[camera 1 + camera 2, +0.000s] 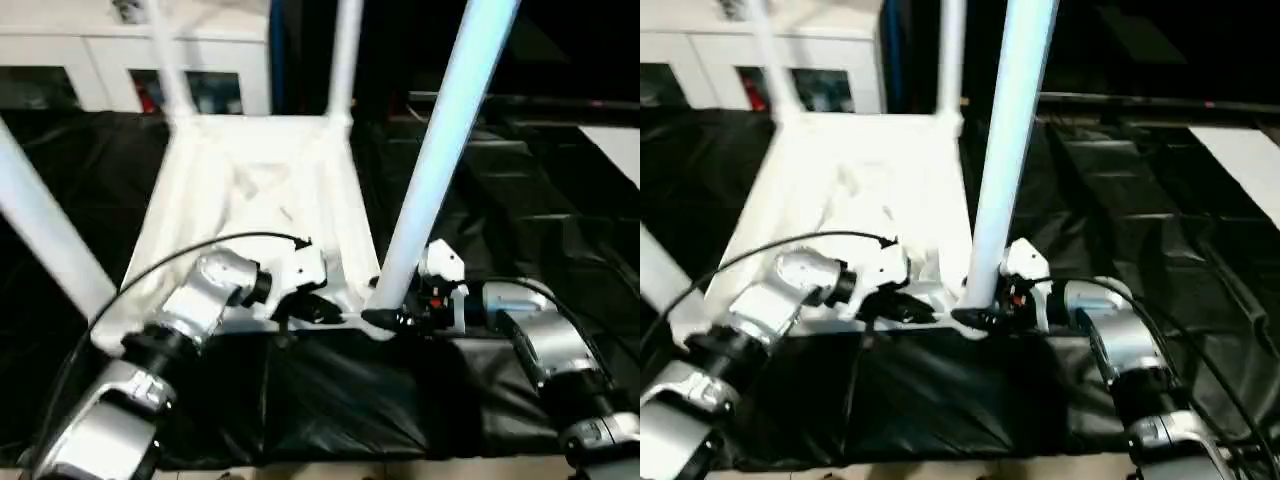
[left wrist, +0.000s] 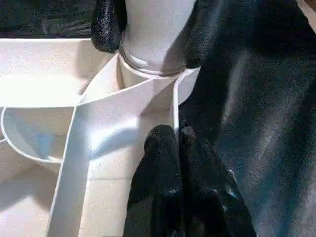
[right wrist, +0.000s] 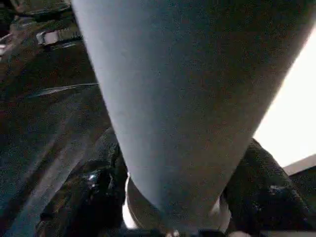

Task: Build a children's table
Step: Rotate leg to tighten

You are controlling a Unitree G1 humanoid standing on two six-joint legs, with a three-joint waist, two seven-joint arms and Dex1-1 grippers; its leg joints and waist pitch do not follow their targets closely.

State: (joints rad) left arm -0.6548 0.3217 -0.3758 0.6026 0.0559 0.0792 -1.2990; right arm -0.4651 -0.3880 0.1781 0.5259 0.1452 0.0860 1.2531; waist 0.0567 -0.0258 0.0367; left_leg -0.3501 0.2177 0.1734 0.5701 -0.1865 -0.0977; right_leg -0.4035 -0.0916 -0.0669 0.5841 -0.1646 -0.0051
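Observation:
The children's table lies upside down on black cloth, the white ribbed underside of its tabletop (image 1: 250, 190) facing up. Four white legs stand in its corner sockets. My right gripper (image 1: 385, 318) is shut on the base of the near right leg (image 1: 440, 140), just above the socket. Its black fingers (image 2: 106, 24) press on either side of the tube. My left gripper (image 2: 175, 138) sits right beside that corner, shut on the thin rim of the tabletop. The near left leg (image 1: 45, 235) and the two far legs (image 1: 345, 55) rise out of the picture.
The black cloth (image 1: 350, 400) covers the floor all around the table. A white cabinet with glass doors (image 1: 100, 60) stands behind it at the far left. A flat white sheet (image 1: 620, 145) lies at the right edge. A black cable (image 1: 230, 240) arcs over my left wrist.

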